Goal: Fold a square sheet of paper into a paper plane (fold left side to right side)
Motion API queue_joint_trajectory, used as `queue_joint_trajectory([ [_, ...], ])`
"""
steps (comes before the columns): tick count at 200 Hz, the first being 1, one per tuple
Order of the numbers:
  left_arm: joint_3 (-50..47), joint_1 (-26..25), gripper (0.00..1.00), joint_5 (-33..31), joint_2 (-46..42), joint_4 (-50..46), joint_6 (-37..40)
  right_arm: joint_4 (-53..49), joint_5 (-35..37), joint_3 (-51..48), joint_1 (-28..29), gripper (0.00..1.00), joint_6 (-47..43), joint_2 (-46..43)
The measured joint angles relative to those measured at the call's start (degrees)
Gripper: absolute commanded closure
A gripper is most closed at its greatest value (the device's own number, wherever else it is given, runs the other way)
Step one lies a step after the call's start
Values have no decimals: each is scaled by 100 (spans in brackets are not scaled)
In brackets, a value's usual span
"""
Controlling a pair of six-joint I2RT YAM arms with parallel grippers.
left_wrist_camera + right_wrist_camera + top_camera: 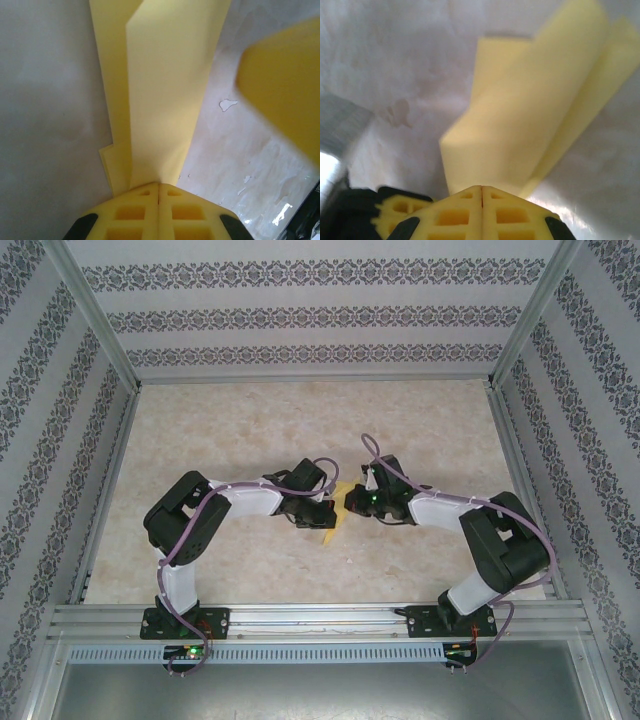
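The sheet of paper (330, 530) is pale yellow and folded into a long, narrow, layered shape. It lies at the table's middle between the two arms. My left gripper (318, 512) is shut on its near end, and the layers (165, 90) run straight away from the pinched tips (158, 184). My right gripper (350, 502) faces it from the right, jaws shut (481, 187) on the paper's edge, with the folded flaps (530, 120) rising up and to the right. A blurred yellow finger (285, 85) of the right gripper shows in the left wrist view.
The table (250, 430) has a pale marble pattern, with white flecks (227, 105) near the paper. Aluminium rails (320, 615) run along the near edge, and frame posts (95, 315) and patterned walls close in the other sides. Both grippers nearly touch at the centre.
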Motion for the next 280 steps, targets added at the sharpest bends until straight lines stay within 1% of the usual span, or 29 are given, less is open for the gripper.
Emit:
queue_joint_trajectory([
  [30, 131, -39, 96, -109, 35, -197, 44, 157, -4, -186, 197, 100, 179, 2],
  [66, 197, -48, 97, -142, 57, -302, 85, 511, -7, -188, 238, 100, 328, 63],
  [103, 225, -57, 97, -155, 68, -352, 90, 662, 0, -188, 273, 100, 455, 319],
  [176, 348, -81, 97, -236, 107, -538, 125, 645, 103, -162, 269, 100, 304, 466],
  [215, 404, -85, 97, -271, 140, -597, 149, 603, 81, -149, 166, 100, 120, 466],
  [280, 439, -85, 97, -341, 162, -584, 192, 407, -31, -2, -208, 100, -92, 542],
])
